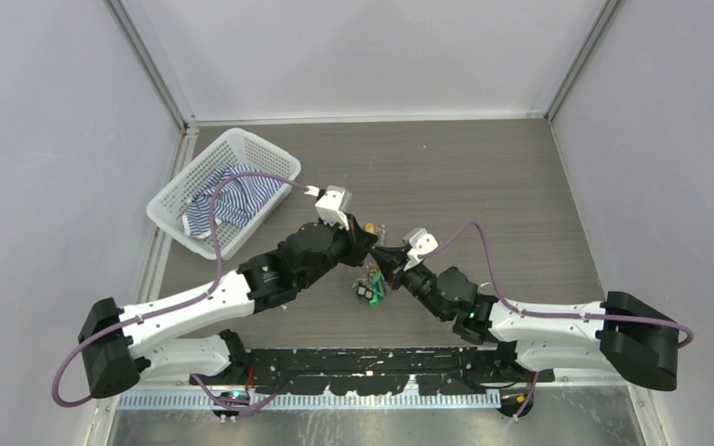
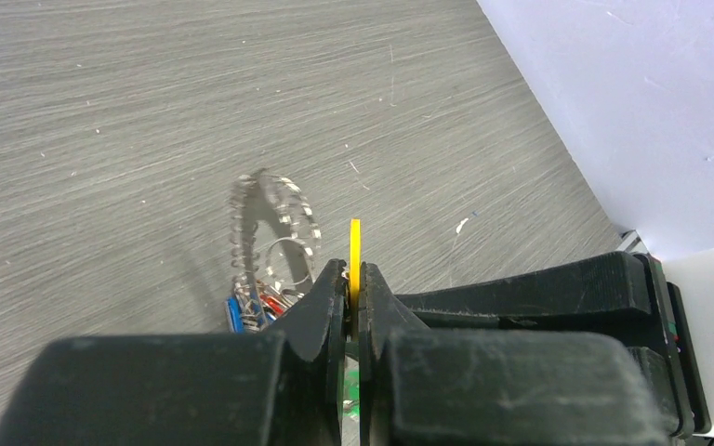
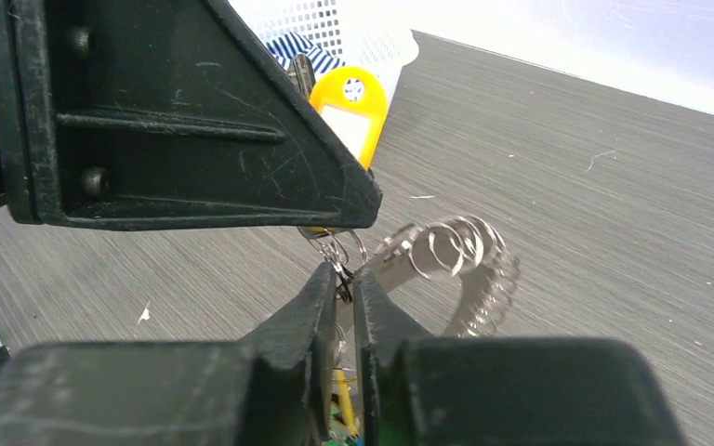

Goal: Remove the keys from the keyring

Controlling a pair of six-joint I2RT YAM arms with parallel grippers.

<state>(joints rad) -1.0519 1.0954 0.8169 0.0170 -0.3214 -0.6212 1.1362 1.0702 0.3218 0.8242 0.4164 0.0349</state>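
My left gripper [image 1: 364, 238] is shut on a yellow key tag [image 2: 355, 256], seen edge-on between its fingertips; the tag also shows flat in the right wrist view [image 3: 349, 116]. My right gripper [image 1: 388, 260] is shut on the keyring [image 3: 465, 265], pinching the thin metal at its tips. The ring, lined with small split rings, shows in the left wrist view [image 2: 270, 228] just left of my left fingers. The keys [image 1: 370, 288] with blue, red and green tags hang below both grippers, above the table. Both grippers meet tip to tip.
A white plastic basket [image 1: 175, 190] with a blue-and-white striped cloth [image 1: 223, 200] stands at the back left. The dark grey tabletop [image 1: 483, 186] is walled by pale panels on three sides. My left gripper's body [image 3: 167, 111] fills the right wrist view's upper left.
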